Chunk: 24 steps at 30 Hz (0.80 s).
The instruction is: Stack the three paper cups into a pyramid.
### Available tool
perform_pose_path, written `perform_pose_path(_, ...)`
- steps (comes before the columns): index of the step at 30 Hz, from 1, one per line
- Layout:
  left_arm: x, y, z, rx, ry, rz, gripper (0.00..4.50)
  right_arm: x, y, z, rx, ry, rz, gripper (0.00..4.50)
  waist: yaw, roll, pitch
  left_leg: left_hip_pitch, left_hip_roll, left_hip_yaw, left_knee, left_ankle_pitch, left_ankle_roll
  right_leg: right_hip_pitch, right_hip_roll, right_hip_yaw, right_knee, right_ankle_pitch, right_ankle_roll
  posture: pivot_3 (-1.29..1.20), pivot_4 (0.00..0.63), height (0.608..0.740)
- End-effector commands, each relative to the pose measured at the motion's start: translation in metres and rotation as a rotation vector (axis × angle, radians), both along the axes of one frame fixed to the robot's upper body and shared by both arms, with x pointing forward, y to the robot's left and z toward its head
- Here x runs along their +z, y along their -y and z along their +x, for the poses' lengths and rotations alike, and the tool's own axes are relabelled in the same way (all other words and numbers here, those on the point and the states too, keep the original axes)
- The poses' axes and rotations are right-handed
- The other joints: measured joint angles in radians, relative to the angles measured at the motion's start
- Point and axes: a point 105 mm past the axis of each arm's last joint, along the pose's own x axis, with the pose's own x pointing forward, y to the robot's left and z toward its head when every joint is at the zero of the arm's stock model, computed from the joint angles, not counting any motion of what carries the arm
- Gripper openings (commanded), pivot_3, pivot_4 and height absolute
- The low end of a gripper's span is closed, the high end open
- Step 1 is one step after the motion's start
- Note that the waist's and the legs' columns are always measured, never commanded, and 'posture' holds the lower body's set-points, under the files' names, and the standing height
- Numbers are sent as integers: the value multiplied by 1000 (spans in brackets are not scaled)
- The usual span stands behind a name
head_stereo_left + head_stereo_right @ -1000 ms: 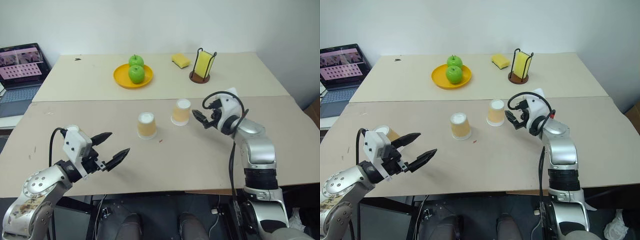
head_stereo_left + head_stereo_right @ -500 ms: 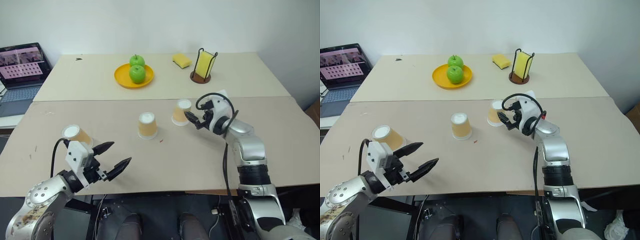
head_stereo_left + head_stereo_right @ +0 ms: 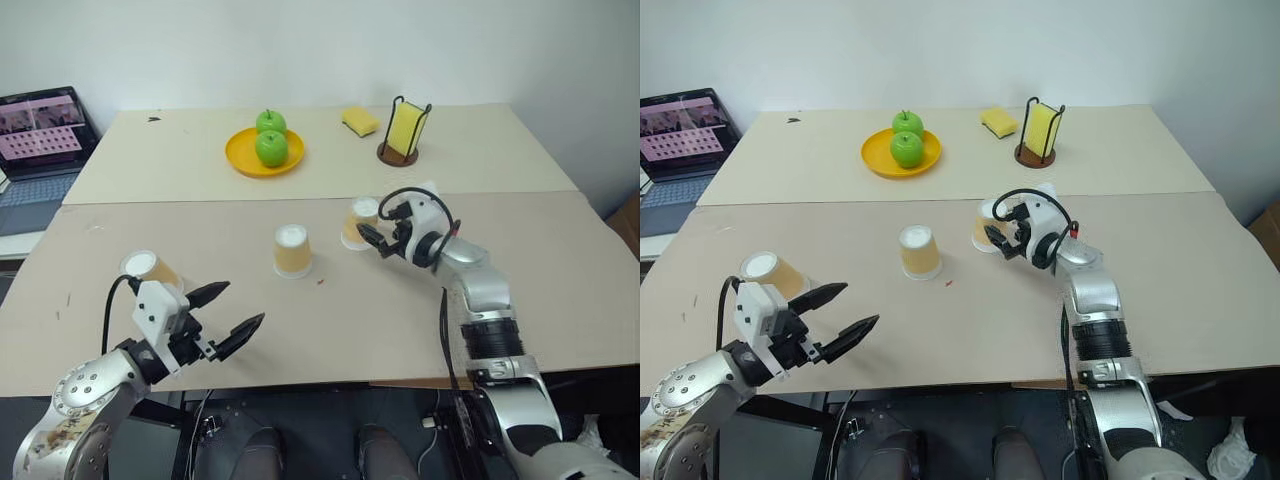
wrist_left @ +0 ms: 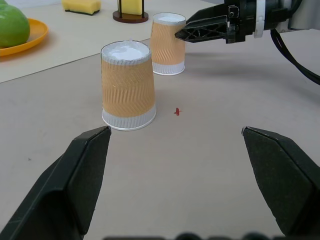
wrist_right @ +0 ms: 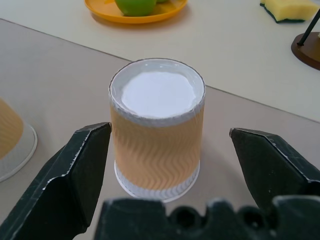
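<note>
No brand, label or legible writing appears on any item; the laptop (image 3: 40, 150) at the far left edge displays a pink screen whose content cannot be read.

Right end effector (image 3: 992, 232): fingers spread wide, level, one on each side of the right-hand paper cup (image 5: 156, 127); that cup stands inverted, white base up, between the fingers without visible contact; nothing is gripped.

Left end effector (image 3: 231, 312): fingers spread wide, empty, hovering above the near left part of the surface (image 3: 350, 320); it points toward the middle paper cup (image 4: 128, 85), well apart from it.

Cup positions: the middle cup stands inverted near the centre of the surface; the right-hand cup stands just beyond and to its right, apart from it; the third paper cup (image 3: 768, 272) stands inverted at the near left, just behind the left end effector; no cup rests on another.

Far section of the surface: an orange plate (image 3: 240, 158) carrying two green apples (image 3: 271, 147); a yellow sponge (image 3: 360, 121); a wire holder (image 3: 404, 132) with a second yellow sponge standing upright in it.
</note>
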Motion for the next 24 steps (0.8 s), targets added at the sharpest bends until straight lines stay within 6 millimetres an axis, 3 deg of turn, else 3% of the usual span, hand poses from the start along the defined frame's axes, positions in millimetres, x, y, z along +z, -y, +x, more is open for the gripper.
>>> perform_pose_path(1,11,5,-3,-14,55,7,4500,20,-10,9,18,77,19,4462,0,0,0,0,0,0,0,0,0,0,0,0,0,0,0,0,150,732)
perform_pose_path(7,11,4,-3,-8,55,11,4500,20,-26,19,46,76,42,4462,-1,0,0,0,0,0,0,0,0,0,0,0,0,0,0,0,150,732)
perform_pose_path(17,9,3,-4,0,45,20,4500,29,-32,25,57,98,69,4462,0,0,0,0,0,0,0,0,0,0,0,0,0,0,0,0,150,732)
perform_pose_path(21,8,4,-4,-1,41,24,4500,32,-33,23,72,110,62,3624,-1,0,0,0,0,0,0,0,0,0,0,0,0,0,0,0,150,732)
perform_pose_path(24,7,5,-5,-5,36,28,4500,34,-35,19,88,118,67,3624,-1,0,0,0,0,0,0,0,0,0,0,0,0,0,0,0,150,732)
